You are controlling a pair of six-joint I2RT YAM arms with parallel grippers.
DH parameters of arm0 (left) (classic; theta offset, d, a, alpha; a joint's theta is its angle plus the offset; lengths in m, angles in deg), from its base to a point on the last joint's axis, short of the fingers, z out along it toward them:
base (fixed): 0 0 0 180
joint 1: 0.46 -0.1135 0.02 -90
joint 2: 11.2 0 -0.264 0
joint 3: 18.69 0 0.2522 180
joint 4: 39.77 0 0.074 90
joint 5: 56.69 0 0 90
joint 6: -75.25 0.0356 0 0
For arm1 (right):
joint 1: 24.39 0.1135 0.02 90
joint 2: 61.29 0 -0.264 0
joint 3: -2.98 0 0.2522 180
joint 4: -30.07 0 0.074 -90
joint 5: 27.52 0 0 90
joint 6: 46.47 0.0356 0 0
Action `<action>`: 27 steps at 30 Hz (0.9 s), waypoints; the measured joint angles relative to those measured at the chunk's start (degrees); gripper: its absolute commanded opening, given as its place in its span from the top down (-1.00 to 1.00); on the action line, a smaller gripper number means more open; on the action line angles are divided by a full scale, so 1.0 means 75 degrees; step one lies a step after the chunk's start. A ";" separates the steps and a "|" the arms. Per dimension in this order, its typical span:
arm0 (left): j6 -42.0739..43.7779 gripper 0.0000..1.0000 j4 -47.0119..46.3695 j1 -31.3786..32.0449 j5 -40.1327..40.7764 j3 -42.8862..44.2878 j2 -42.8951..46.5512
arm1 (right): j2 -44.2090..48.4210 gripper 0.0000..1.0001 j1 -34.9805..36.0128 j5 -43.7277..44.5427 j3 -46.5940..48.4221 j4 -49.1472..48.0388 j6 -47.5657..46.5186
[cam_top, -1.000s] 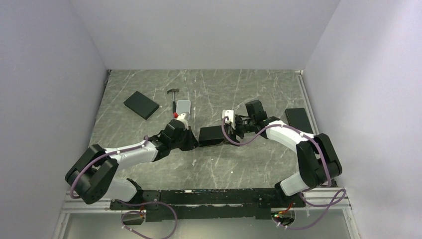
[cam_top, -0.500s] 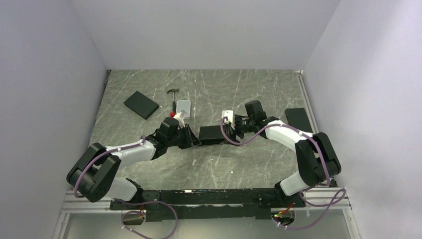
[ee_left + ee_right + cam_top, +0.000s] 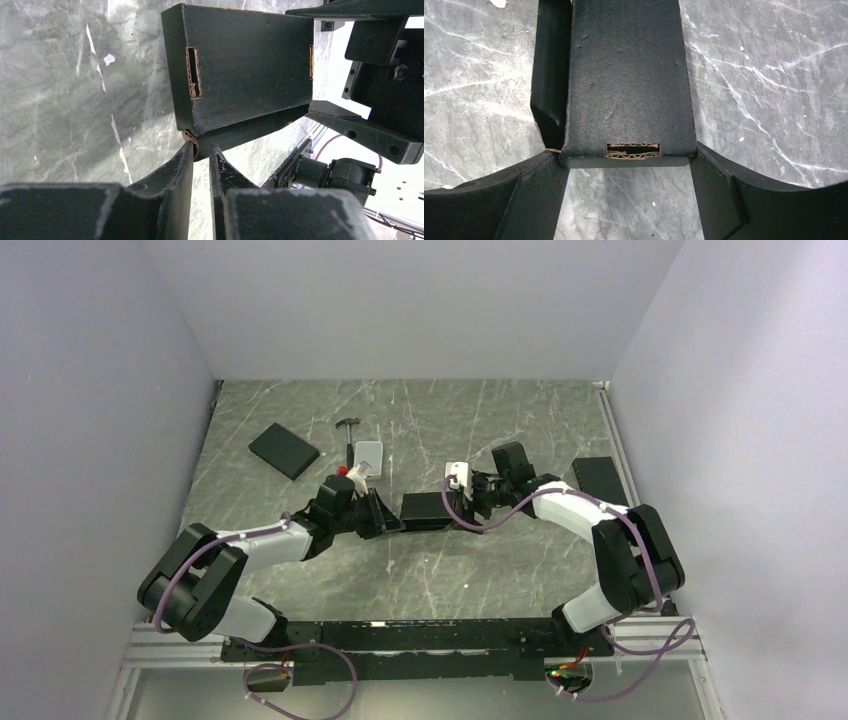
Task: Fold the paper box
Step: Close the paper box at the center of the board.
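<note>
The paper box (image 3: 425, 510) is a matte black, mostly closed shallow carton hanging between my two grippers at mid-table. In the left wrist view the paper box (image 3: 240, 65) shows a slotted end and a loose flap (image 3: 250, 127) sagging under it. My left gripper (image 3: 201, 147) is nearly closed, its tips still apart at the corner of that flap; from above, the left gripper (image 3: 390, 518) is at the box's left end. My right gripper (image 3: 626, 151) spans the box's other end (image 3: 626, 75), one finger against each side; overhead, the right gripper (image 3: 462, 502) is at the box's right end.
A plain black slab (image 3: 284, 451) lies at the back left, with a small hammer (image 3: 348, 440) and a silver-grey case (image 3: 369, 454) just right of it. Another black slab (image 3: 598, 480) lies by the right wall. White walls enclose the marbled table (image 3: 470, 580).
My left gripper has turned, while its tips stay at the box's left end. The box and right arm have barely moved.
</note>
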 measured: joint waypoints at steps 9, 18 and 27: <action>-0.0012 0.99 0.0073 -0.0052 -0.0050 0.0009 -0.0076 | -0.0096 1.00 -0.0006 0.0137 0.0035 0.0096 0.0006; 0.0370 1.00 0.0679 -0.0035 0.0020 0.0224 -0.0178 | -0.0207 1.00 0.0160 0.0262 0.0108 0.0131 0.0157; 0.1186 1.00 0.1285 0.0396 0.0737 0.0478 -0.0146 | -0.0682 1.00 0.0490 0.0866 0.0551 0.0551 0.0525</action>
